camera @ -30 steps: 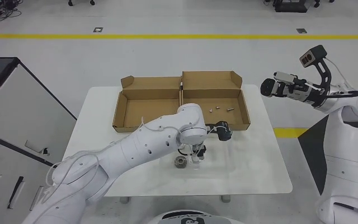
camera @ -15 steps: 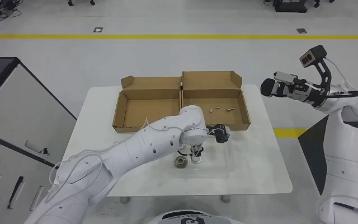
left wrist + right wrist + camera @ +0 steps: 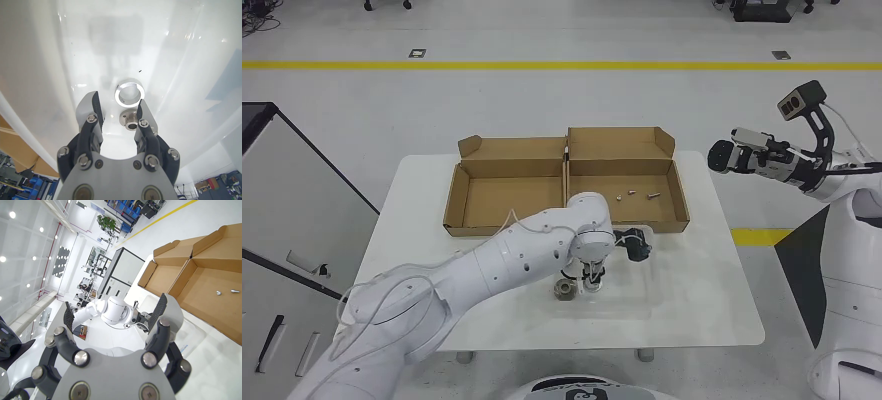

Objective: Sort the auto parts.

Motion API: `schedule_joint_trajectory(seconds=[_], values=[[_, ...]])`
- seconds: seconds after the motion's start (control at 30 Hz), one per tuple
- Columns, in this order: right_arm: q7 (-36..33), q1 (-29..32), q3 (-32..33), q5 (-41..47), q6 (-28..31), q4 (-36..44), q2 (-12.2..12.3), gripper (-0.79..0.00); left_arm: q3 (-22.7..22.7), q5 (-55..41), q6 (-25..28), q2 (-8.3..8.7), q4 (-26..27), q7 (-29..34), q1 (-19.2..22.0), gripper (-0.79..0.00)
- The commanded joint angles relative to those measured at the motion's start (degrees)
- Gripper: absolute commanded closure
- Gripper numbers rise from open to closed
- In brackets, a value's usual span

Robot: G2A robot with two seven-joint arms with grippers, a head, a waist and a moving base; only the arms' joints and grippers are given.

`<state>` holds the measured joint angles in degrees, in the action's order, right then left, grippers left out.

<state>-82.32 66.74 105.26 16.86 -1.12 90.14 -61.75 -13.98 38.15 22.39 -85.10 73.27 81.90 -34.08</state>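
A pick is in hand. The left claw [image 3: 119,107], jaws spread, hangs low over a shallow clear tray [image 3: 639,297] near the front of the white worktop [image 3: 712,300]. A silver ring collar lies on the tray floor under the fingertips, close to one pad. A flanged bushing lies just beside it.

Next, I judge, the claw must drop, centre on the ring and close without catching the bushing.

Behind the tray sit a left box [image 3: 507,200] and a right box [image 3: 667,205], the latter holding three small bolts [image 3: 219,292].

The left wrist view tells the two parts apart; from above they also read as two separate parts. The right claw [image 3: 115,311], spread and holding nothing, is raised off to the side.
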Motion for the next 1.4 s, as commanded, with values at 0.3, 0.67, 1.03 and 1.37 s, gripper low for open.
schedule_joint_trajectory(seconds=[0.3,0.67,1.03,1.37], values=[[0.0,0.0,0.0,0.0,0.0,0.0,0.0,-0.785,2.3,-1.0,0.5,-1.61,-3.3,-0.5,1.2,-0.369],[0.0,0.0,0.0,0.0,0.0,0.0,0.0,-0.785,3.5,-2.1,0.7,-2.85,-6.4,-0.7,1.8,-0.354],[0.0,0.0,0.0,0.0,0.0,0.0,0.0,-0.785,4.2,-2.5,1.0,-3.76,-8.7,-1.0,2.2,-0.342],[0.0,0.0,0.0,0.0,0.0,0.0,0.0,-0.785,4.2,-2.3,1.2,-4.49,-10.4,-1.2,1.9,-0.339]])
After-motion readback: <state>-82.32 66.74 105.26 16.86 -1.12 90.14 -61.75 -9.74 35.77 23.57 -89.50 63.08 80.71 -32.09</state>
